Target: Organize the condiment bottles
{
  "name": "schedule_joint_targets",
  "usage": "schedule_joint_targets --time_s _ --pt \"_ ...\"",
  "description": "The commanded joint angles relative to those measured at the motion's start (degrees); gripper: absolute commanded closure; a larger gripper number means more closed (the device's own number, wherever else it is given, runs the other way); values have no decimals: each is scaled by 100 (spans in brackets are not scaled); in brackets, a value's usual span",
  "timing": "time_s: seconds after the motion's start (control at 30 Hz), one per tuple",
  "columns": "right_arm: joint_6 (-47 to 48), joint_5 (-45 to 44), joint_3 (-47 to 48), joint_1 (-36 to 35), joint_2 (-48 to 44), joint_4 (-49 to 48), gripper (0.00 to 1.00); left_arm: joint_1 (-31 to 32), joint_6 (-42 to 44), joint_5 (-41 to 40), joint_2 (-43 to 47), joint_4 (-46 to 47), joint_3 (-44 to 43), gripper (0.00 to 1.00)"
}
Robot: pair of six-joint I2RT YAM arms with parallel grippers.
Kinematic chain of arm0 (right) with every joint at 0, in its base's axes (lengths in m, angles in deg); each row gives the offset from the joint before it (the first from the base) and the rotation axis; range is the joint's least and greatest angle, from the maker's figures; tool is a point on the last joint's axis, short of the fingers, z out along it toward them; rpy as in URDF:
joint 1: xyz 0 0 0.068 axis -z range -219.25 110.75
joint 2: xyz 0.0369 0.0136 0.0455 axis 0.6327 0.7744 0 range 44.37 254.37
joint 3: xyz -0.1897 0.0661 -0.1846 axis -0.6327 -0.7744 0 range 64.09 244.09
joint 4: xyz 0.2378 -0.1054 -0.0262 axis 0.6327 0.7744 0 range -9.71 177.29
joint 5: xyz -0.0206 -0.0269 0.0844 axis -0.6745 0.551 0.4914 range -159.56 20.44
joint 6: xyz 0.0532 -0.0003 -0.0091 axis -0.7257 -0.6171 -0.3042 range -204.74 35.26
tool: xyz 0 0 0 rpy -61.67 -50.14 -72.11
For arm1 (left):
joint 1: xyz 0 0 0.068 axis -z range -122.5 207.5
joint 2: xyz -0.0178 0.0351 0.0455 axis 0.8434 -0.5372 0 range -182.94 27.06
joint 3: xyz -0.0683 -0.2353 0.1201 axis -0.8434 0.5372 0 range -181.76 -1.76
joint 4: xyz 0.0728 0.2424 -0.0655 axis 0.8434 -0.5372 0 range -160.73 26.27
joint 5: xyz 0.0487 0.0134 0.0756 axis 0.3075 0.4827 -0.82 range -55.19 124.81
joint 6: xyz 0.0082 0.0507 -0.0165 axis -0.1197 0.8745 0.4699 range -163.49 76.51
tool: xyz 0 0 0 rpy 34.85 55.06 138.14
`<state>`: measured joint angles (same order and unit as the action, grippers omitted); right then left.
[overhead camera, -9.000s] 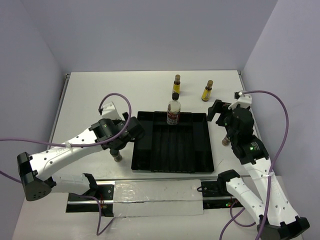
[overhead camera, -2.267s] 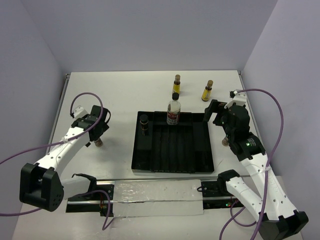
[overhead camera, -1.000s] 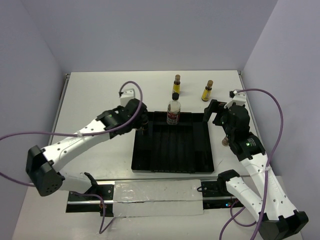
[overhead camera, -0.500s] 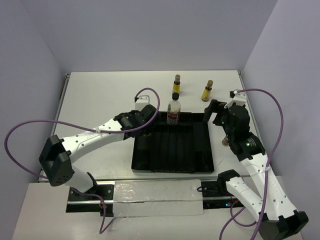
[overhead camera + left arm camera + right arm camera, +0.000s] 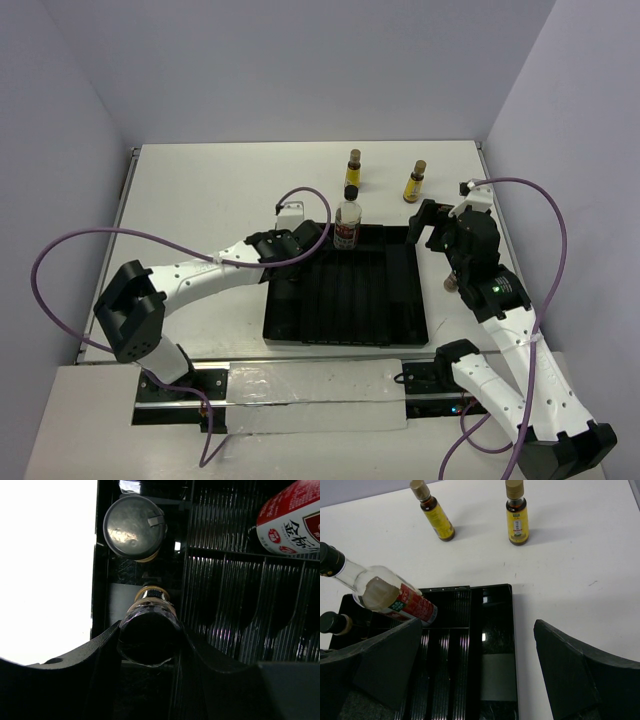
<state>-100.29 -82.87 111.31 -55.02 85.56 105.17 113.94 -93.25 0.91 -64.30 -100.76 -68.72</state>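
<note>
Holding dark-brown jar (image 5: pixel 150 630) clamped in left gripper (image 5: pixel 150 641) over left channel of tray (image 5: pixel 340 338), near second jar (image 5: pixel 134 527) | with right gripper (image 5: pixel 477 665) spread wide, empty | probably light, rigid, slick glass: squeeze mid-body, gently.

Top view: bright, even, diffuse overhead light. The white matte surface (image 5: pixel 220 190) shows only faint, soft shadows, and everything is sharp.

Left wrist view: harsh contrast. The surface is blown out at the left, and the black ridged plastic tray (image 5: pixel 225 605) is underexposed, with thin glints on its ridges. The short jar's round lid (image 5: pixel 132 527) shows dull glare. The left end effector (image 5: pixel 150 640) fingers (image 5: pixel 95 655) are blurred silhouettes, and the gripped dark-brown jar (image 5: pixel 150 627) is soft.

Right wrist view: well lit and sharp. 2 slim yellow bottles (image 5: pixel 435 517) (image 5: pixel 516 515) cast short, soft shadows rightward and lean from wide-angle distortion. The right end effector (image 5: pixel 477 630) fingers (image 5: pixel 380 665) are dark and defocused.
</note>
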Motion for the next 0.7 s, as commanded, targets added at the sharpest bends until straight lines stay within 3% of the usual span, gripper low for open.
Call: schedule_joint_targets --time_s 0.0,0.4,0.53,0.67 --pt "8 -49 5 -14 -41 -125 0 43 -160 -222 -9 94 67 90" --pt "8 -75 50 -14 -58 -97 0 43 -516 -266 -137 -13 262 86" --pt "8 33 97 -14 -39 -57 0 43 -431 -276 -154 -121 272 64" --pt "8 -531 369 -14 136 395 0 43 -522 -295 -75 -182 306 38"
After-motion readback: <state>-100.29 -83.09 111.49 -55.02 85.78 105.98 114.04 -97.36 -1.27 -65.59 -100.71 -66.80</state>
